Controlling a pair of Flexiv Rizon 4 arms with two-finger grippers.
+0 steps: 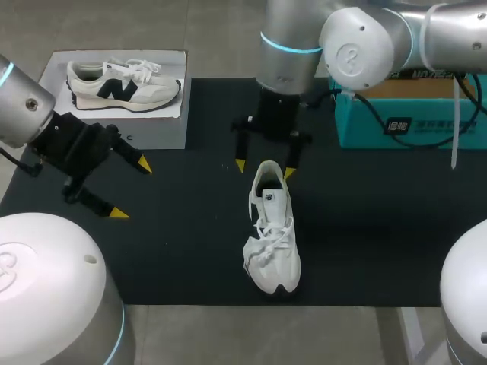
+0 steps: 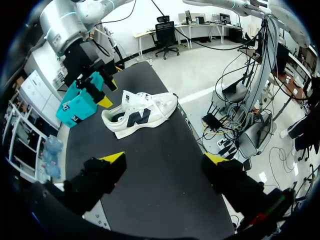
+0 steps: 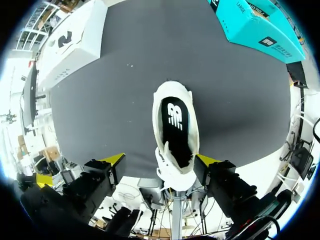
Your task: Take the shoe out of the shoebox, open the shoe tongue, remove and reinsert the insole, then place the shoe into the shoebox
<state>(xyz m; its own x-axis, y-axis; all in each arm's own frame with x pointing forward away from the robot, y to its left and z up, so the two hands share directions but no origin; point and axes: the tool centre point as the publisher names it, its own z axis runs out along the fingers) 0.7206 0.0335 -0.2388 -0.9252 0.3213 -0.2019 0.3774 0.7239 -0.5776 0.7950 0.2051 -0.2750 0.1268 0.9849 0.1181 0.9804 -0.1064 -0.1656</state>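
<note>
Left arm (image 1: 23, 106): enters at the left, wrist angled toward the middle.
Left gripper (image 1: 131, 188) (image 2: 164, 158): fingers spread wide.
Right arm (image 1: 358, 46): reaches from the right to the middle, wrist pointing down.
Right gripper (image 1: 265, 169) (image 3: 160, 160): fingers apart, tips down.

- A black mat (image 1: 183, 251) lies flat and fills the middle of the head view.
- An open white box (image 1: 161, 128) stands at the upper left, at the mat's corner; a sneaker lies in it.

The black-matted table (image 1: 183, 243) bears a white shoe (image 1: 272, 236), white box (image 1: 114, 122), teal box (image 1: 403, 125).
</note>
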